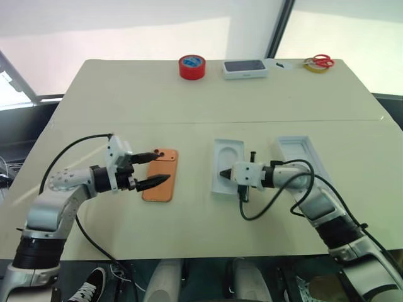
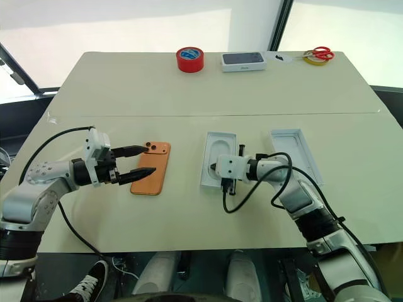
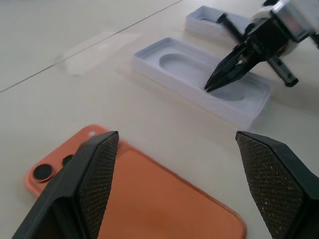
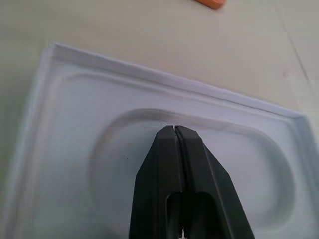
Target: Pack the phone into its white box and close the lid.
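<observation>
Left gripper (image 1: 157,168) apparently just over phone (image 1: 160,182)

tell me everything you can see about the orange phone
The phone is a slim orange slab with rounded corners and a matte-looking back. It lies flat on the table, back up, with dark camera lenses clustered at its far corner. It sits on the robot's left side, apart from the white moulded insert. The open left gripper hovers over it, one finger toward each end; the fingers do not touch it.
</observation>
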Tool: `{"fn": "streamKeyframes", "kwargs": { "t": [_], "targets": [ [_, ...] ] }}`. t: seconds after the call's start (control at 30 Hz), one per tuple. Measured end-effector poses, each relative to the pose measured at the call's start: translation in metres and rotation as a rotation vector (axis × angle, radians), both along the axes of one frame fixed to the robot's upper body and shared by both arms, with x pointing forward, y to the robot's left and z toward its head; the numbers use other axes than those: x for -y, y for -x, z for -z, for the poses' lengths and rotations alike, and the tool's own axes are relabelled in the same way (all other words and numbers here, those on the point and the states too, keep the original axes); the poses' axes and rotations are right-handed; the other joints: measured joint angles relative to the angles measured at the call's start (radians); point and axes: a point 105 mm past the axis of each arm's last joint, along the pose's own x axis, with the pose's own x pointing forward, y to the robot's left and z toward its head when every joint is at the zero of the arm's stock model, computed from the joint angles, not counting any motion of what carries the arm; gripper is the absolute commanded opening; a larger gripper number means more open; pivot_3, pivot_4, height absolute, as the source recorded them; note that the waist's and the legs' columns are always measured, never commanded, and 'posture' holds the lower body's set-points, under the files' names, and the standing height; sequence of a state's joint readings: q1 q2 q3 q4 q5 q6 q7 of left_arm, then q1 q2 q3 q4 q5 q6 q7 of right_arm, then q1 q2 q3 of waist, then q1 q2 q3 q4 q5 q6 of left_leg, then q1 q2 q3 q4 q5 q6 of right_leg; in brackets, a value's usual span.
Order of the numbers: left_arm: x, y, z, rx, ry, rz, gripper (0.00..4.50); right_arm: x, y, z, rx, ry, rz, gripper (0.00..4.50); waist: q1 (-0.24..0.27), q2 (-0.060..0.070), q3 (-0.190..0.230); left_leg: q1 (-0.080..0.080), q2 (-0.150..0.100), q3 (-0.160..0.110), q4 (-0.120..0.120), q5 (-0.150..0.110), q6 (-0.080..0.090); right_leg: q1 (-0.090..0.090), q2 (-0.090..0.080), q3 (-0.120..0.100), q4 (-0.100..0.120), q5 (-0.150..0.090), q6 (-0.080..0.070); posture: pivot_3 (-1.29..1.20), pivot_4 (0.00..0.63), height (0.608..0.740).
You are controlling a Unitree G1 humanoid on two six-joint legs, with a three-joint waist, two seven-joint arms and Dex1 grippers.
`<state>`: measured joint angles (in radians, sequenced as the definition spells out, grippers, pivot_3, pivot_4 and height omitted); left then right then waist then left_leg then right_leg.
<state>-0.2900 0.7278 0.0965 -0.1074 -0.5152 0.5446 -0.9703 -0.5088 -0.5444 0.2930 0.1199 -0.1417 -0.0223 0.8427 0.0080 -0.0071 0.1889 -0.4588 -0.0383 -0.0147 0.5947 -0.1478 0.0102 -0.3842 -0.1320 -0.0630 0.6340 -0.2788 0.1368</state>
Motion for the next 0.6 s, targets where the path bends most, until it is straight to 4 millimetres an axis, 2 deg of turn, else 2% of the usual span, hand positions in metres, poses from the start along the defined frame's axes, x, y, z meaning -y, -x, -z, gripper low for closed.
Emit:
{"fn": "streamKeyframes", "kwargs": {
  "t": [0.1,0.17,0.23,0.3,0.47,0.6],
  "targets": [
    [-0.017,-0.01,0.003,-0.153,0.083,-0.094,3.96,-0.019,-0.01,-0.03,0.068,-0.112,-0.005,0.03,-0.005,0.0,0.0,-0.001,0.001,0.001,-0.001,0.001,0.0,-0.003,0.001,0.001,0.003,0.0,0.0,0.0,0.15,0.74],
    [-0.028,-0.015,0.004,-0.262,0.153,-0.156,3.96,-0.041,-0.014,-0.048,0.103,-0.173,-0.029,0.03,-0.015,-0.001,0.0,-0.001,0.001,0.001,-0.001,0.001,0.0,-0.003,0.002,0.001,0.007,0.0,0.0,0.0,0.15,0.74],
    [-0.035,-0.018,0.004,-0.348,0.221,-0.202,3.96,-0.065,-0.013,-0.057,0.106,-0.187,-0.077,0.03,-0.021,-0.001,0.0,-0.001,0.001,0.002,0.0,0.002,-0.001,-0.003,0.002,0.003,0.011,0.0,0.0,0.0,0.15,0.74],
    [-0.038,-0.02,0.004,-0.411,0.274,-0.228,3.96,-0.081,-0.009,-0.05,0.081,-0.146,-0.127,0.03,-0.019,-0.001,0.0,-0.001,0.0,0.002,0.0,0.002,-0.001,-0.005,0.001,0.003,0.011,0.0,0.0,0.0,0.15,0.74],
    [-0.048,-0.022,0.021,-0.501,0.269,-0.326,3.96,-0.105,0.005,-0.012,-0.067,0.03,-0.201,0.03,-0.022,-0.001,0.0,-0.001,0.001,0.004,0.001,0.002,-0.001,-0.006,0.001,0.006,0.014,0.0,0.0,0.0,0.15,0.74],
    [-0.046,-0.013,0.027,-0.532,0.235,-0.317,3.96,-0.112,0.011,0.001,-0.163,0.153,-0.223,0.03,-0.024,-0.001,0.0,-0.001,0.001,0.005,0.0,0.002,-0.002,-0.008,0.002,0.007,0.013,0.0,0.0,0.0,0.15,0.74]
  ]
}}
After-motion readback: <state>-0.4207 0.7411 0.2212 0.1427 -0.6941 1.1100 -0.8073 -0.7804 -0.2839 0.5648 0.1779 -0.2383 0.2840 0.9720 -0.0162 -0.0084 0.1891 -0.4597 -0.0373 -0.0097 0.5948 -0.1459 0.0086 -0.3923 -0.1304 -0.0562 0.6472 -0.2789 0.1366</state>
